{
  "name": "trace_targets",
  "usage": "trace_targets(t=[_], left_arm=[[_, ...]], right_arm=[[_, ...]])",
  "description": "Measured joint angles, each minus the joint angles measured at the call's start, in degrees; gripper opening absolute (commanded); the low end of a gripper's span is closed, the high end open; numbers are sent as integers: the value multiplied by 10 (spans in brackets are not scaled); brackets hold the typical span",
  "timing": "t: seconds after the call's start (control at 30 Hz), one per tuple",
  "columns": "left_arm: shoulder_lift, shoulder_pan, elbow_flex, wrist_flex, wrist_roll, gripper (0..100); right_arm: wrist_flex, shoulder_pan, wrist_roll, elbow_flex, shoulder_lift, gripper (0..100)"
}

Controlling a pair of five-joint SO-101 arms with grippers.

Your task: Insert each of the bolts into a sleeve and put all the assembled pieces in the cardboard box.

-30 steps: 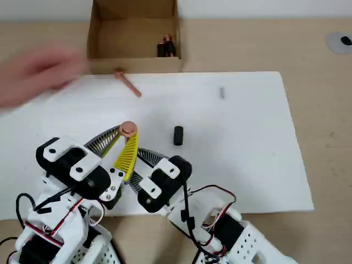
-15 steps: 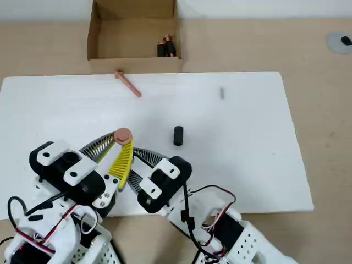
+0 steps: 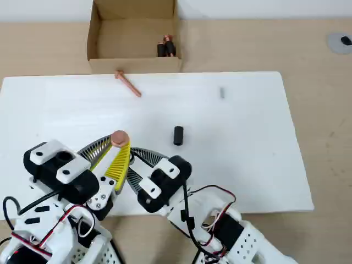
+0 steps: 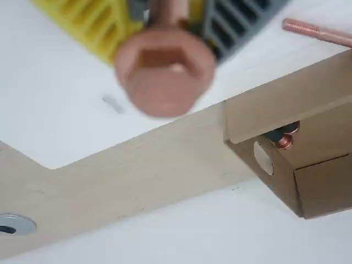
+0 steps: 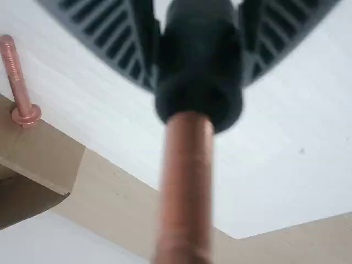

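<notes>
We see the left gripper (image 4: 165, 14) clamping a copper hex-head bolt (image 4: 165, 71) — its shaft sits in the black cylindrical sleeve (image 5: 198, 77) pinched by the right gripper (image 5: 198, 25).

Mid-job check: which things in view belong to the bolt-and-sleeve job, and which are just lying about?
Job: held bolt, in the left gripper; held sleeve, in the right gripper; loose bolt and loose sleeve on the white mat; cardboard box; assembled pieces inside it.
Lying about: small grey piece on the mat; grey disc on the table.
</notes>
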Motion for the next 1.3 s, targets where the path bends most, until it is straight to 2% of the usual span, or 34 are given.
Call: trace_targets(t=[0.37,0.7,1.03,1.17,1.3], left_arm=[[0,0,0,1,0,7],[4,20,-4,55,0,7],[1,29,-6,55,0,15],[0,27,-6,51,4,120],[-9,-12,-7,43,83,182]], right_arm=[[0,2,0,0,0,9],[1,3,-1,0,-2,9],[0,2,-1,0,-2,9],[0,2,-1,0,-2,9],[0,3,-1,0,-2,9]])
